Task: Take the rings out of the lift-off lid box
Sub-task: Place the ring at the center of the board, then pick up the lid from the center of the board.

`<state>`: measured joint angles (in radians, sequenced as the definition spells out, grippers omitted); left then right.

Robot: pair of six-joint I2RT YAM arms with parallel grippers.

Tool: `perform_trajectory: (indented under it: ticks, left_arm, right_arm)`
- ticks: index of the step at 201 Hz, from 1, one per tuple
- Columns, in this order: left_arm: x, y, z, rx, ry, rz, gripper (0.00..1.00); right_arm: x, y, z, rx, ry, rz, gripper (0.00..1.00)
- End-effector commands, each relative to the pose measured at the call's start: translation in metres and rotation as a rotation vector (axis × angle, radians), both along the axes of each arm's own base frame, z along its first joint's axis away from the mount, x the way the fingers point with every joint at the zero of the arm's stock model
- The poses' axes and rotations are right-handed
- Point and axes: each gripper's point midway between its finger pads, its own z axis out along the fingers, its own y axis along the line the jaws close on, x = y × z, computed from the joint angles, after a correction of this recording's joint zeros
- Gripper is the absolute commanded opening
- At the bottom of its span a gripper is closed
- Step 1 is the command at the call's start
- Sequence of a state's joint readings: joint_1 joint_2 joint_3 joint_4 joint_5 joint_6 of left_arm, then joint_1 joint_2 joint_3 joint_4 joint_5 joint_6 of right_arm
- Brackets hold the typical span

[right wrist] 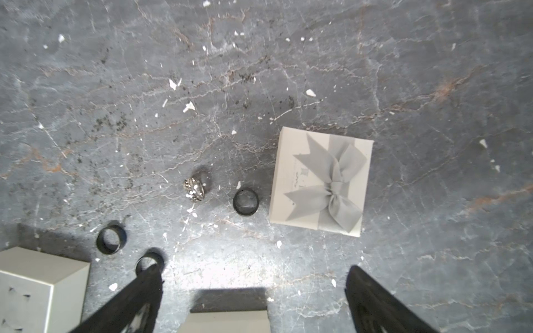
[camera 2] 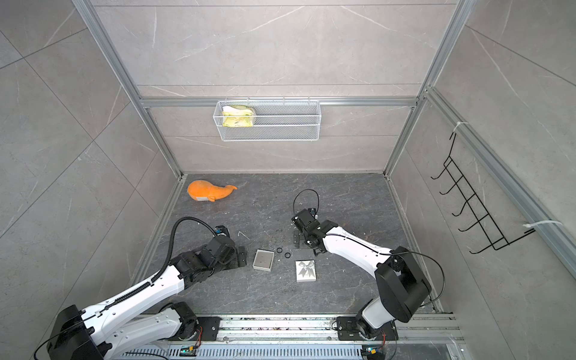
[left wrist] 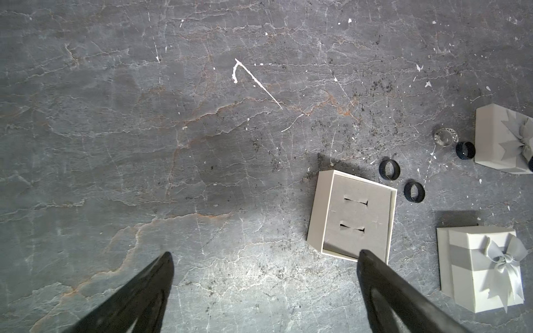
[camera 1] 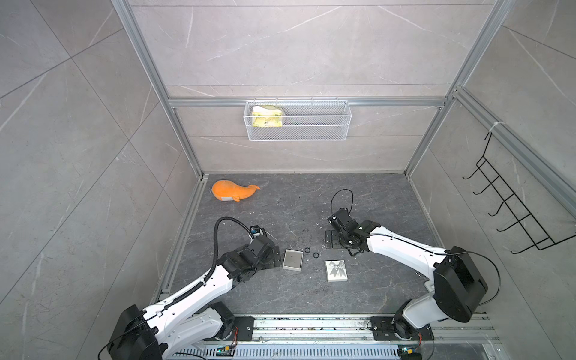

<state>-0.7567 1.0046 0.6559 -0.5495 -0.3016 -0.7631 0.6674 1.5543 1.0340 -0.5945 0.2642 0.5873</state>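
You had the open box (left wrist: 352, 214) sitting bare on the table (left wrist: 144, 144). Its grey insert (left wrist: 357, 239) showed two empty slits, so I judged there was nothing left in it to lift out. The rings were all out on the stone. One black ring (right wrist: 111, 239) and a second ring (right wrist: 150, 263) lay just beside the box's corner. A third ring (right wrist: 245, 202) lay farther off, next to a bow-topped box (right wrist: 320, 181), with a silver patterned ring (right wrist: 196, 187) between the groups. Your left gripper (left wrist: 265, 255) hung over bare table beside the box, jaws spread wide and holding nothing. Your right gripper (right wrist: 253, 269) was as wide and as empty, low over the rings. One finger crossed the second ring in the wrist view, though I could not tell whether it touched. Another bowed box (left wrist: 481, 268) stood apart, probably kept clear of the picks. I could not tell which was the lid.
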Motion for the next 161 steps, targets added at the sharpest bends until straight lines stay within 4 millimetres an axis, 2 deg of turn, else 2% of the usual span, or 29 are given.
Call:
perform_trajectory:
  ticks: [1,23,47,87,128,161]
  left_arm:
    - [0.004,0.006,0.005,0.009,-0.028,0.028,1.0]
    - [0.003,0.007,0.001,0.013,-0.022,0.03,1.0]
    - [0.003,0.008,-0.002,0.017,-0.019,0.031,1.0]
    - [0.003,0.008,-0.007,0.028,-0.013,0.031,1.0]
    - [0.002,0.008,-0.012,0.034,-0.002,0.028,1.0]
    - [0.002,0.008,-0.015,0.04,0.007,0.026,1.0]
  right_arm:
    - [0.001,-0.005,-0.014,-0.036,0.072,0.011,0.99]
    - [0.005,-0.009,-0.022,-0.036,0.091,-0.007,0.99]
    - [0.015,-0.028,-0.025,-0.058,0.091,-0.064,0.99]
    - [0.024,-0.029,-0.033,-0.039,0.12,-0.07,0.99]
    - [0.028,-0.047,-0.041,-0.076,0.145,-0.124,0.99]
    - [0.034,-0.046,-0.044,-0.071,0.159,-0.127,0.99]
